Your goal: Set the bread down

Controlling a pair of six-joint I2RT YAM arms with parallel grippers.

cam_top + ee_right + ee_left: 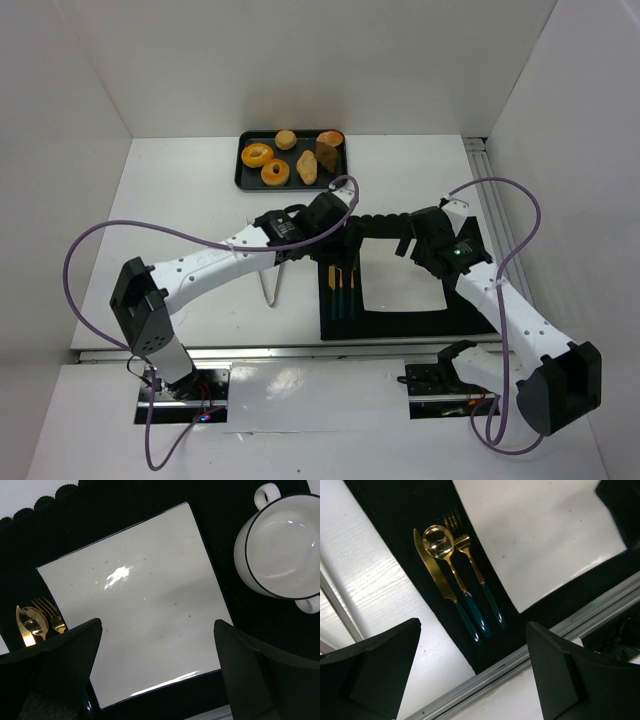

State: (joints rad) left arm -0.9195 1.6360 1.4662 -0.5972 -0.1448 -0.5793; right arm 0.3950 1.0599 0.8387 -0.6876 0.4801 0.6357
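Several breads lie on a black tray (243,181) at the back of the table: two ring donuts (258,155), a round bun (286,139), an oblong loaf (307,167) and a brown wedge (326,156). A white square plate (400,280) (135,610) rests on a black placemat (335,328). My left gripper (338,222) (474,625) hovers open and empty over the mat's left part, above the cutlery. My right gripper (415,240) (158,622) hangs open and empty over the plate. Neither gripper touches any bread.
A gold knife, spoon and fork set (452,575) (343,285) with green handles lies left of the plate. A white two-handled bowl (280,550) sits at the plate's right. A pair of metal tongs (270,288) lies left of the mat. Grey rails (520,665) edge the table.
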